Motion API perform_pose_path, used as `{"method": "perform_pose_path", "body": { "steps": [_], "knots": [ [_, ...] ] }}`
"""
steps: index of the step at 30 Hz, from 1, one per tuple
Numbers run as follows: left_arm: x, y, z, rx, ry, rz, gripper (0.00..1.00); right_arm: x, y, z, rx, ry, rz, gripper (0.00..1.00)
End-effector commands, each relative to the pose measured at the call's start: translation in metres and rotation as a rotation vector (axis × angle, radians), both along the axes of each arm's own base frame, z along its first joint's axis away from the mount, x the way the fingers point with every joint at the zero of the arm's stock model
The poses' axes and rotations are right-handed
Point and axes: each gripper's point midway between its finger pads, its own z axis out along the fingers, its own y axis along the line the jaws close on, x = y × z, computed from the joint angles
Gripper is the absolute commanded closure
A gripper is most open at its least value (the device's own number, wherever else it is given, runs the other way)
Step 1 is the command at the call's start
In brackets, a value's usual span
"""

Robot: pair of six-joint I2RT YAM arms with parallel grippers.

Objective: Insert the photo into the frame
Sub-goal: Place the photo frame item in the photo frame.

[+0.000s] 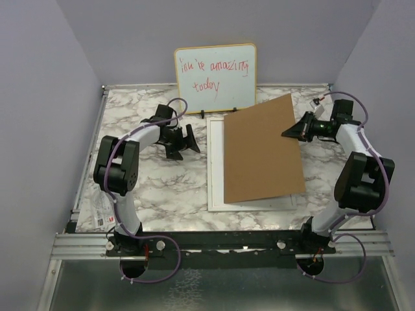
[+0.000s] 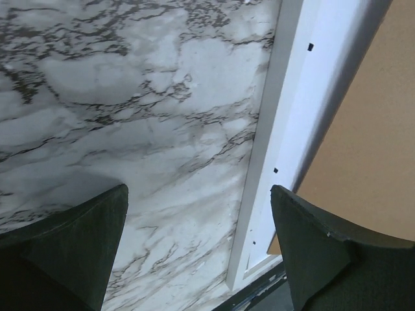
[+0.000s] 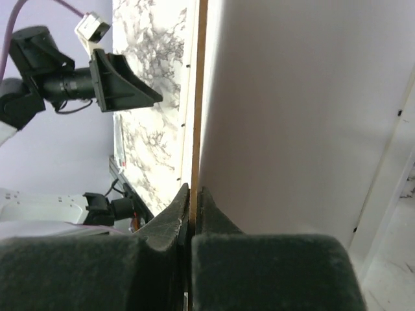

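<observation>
Clamping the right edge of the flat brown backing board [image 1: 262, 152], the right jaws hold it tilted over the large white-rimmed rectangular frame [image 1: 214, 170], which lies flat on the marble-patterned bench [image 1: 155, 188]. The left jaws hang wide apart and empty just beside the frame's left rim.

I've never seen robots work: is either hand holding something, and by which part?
The right hand pinches the brown backing board by its thin right edge. The left hand is open and holds nothing.
</observation>
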Motion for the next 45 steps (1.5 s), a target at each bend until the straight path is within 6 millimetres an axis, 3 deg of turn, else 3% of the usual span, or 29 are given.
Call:
{"method": "perform_pose_path", "body": {
  "steps": [1,9,14,22,27,29,33,39,41,45],
  "knots": [
    [-0.013,-0.016,-0.024,0.014,0.095,-0.035,0.07,-0.011,0.011,0.014,0.066,-0.055,0.125,0.99],
    [-0.001,-0.044,-0.03,0.004,0.084,-0.096,0.1,-0.018,0.016,-0.002,0.128,0.005,0.135,0.99],
    [0.007,-0.054,-0.037,0.006,0.076,-0.117,0.19,-0.011,0.014,-0.018,0.151,0.09,0.121,0.99],
    [0.013,-0.056,-0.052,0.039,0.073,-0.115,0.45,-0.002,0.016,-0.036,0.201,0.175,0.09,0.99],
    [0.013,-0.055,-0.058,0.046,0.079,-0.115,0.51,0.001,0.024,-0.041,0.24,0.201,0.099,0.99],
    [0.014,-0.057,-0.058,0.039,0.08,-0.116,0.56,0.005,0.039,-0.049,0.25,0.233,0.11,0.99],
    [0.014,-0.059,-0.057,0.027,0.076,-0.124,0.63,0.006,0.04,-0.067,0.231,0.282,0.071,0.99],
    [0.013,-0.059,-0.056,0.026,0.073,-0.127,0.67,0.0,0.04,-0.073,0.227,0.307,0.04,0.99],
    [0.014,-0.058,-0.056,0.029,0.071,-0.126,0.67,-0.003,0.04,-0.074,0.217,0.313,0.035,0.95],
    [0.015,-0.057,-0.055,0.036,0.065,-0.12,0.67,-0.003,0.037,-0.077,0.174,0.309,0.029,0.74]
  ]
}}
